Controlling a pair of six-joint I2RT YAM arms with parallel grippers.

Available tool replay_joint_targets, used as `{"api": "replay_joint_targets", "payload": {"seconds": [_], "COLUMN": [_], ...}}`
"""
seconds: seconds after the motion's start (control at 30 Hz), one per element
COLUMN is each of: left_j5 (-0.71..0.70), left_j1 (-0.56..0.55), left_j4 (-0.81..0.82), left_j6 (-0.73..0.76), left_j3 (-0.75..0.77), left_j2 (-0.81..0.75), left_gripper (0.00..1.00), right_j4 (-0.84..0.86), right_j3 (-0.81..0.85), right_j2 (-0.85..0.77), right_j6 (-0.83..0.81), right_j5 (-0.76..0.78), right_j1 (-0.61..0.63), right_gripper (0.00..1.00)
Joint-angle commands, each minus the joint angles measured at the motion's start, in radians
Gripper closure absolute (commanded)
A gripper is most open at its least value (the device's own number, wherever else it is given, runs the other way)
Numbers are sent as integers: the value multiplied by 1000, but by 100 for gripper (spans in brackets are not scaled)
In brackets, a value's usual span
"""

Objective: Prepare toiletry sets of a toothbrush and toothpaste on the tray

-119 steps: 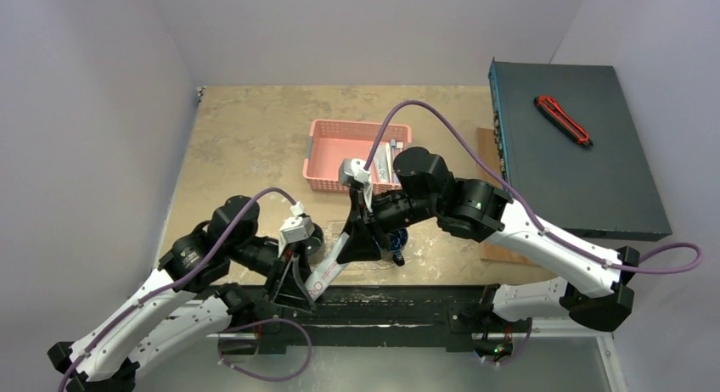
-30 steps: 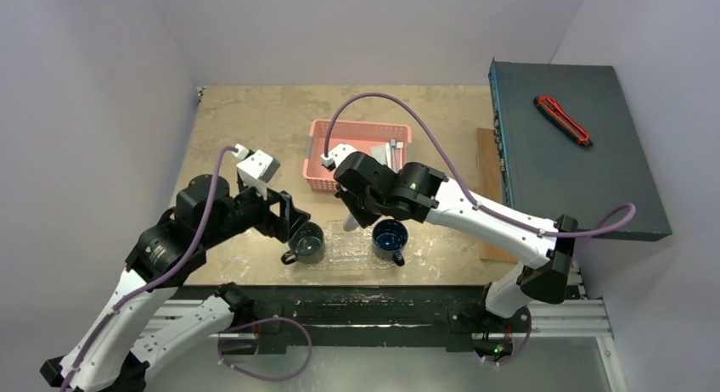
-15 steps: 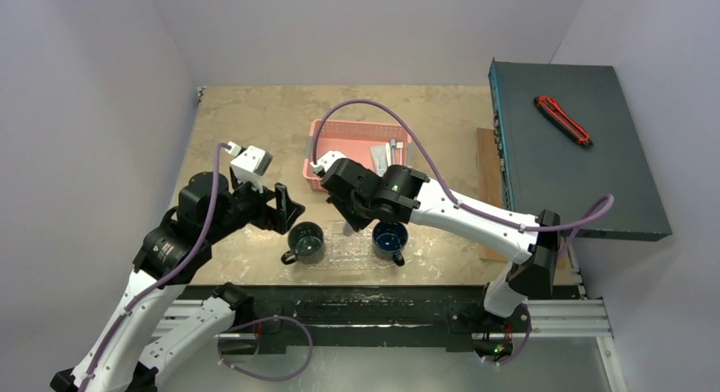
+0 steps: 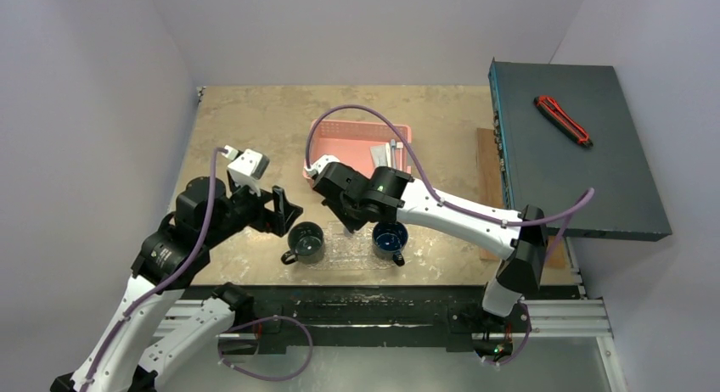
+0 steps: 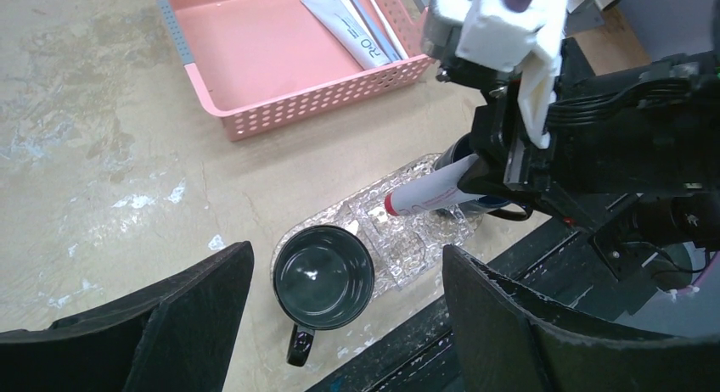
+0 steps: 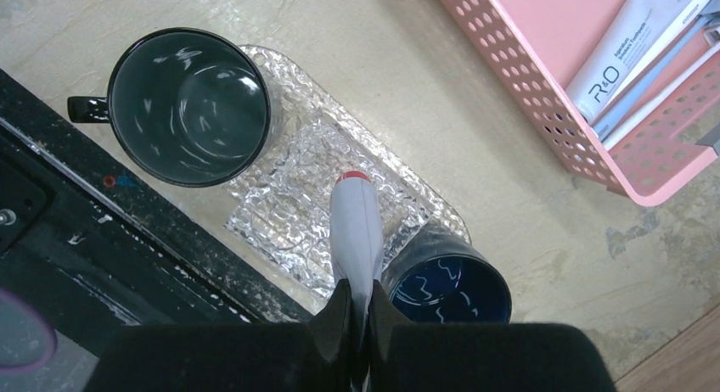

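Two mugs (image 6: 188, 106) (image 6: 447, 288) on the tray (image 6: 284, 207); right fingers (image 6: 336, 317) hold one tube (image 6: 355, 231).

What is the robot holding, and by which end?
The right pincer grips a toothpaste tube by its flat tail end; the left pincer holds nothing.

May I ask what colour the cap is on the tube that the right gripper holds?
Red cap; best seen in the right wrist view.

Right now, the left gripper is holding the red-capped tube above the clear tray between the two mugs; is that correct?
Not quite: the right gripper holds the red-capped tube, as the right wrist view shows. The left gripper is open. The tube is above the clear tray, between the two mugs.
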Motion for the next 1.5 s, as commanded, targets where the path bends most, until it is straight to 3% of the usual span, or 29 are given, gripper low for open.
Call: {"api": "replay_joint_targets", "payload": {"seconds": [0.0, 0.3, 1.47], "left_j5": [-15, -69, -68], "left_j1": [4, 4, 4], "left_j4": [31, 24, 14], "left_j6": [13, 36, 48], "left_j3": [-6, -15, -17], "left_j2": [-15, -60, -96], "left_gripper": [19, 19, 19], "right_j4": [35, 37, 2], "right_j3": [46, 74, 161], "right_j2": [11, 67, 232], "right_j6": [16, 20, 39], "right_j5": [28, 24, 11], "right_j1": [6, 6, 6], "right_gripper": [100, 100, 100]}}
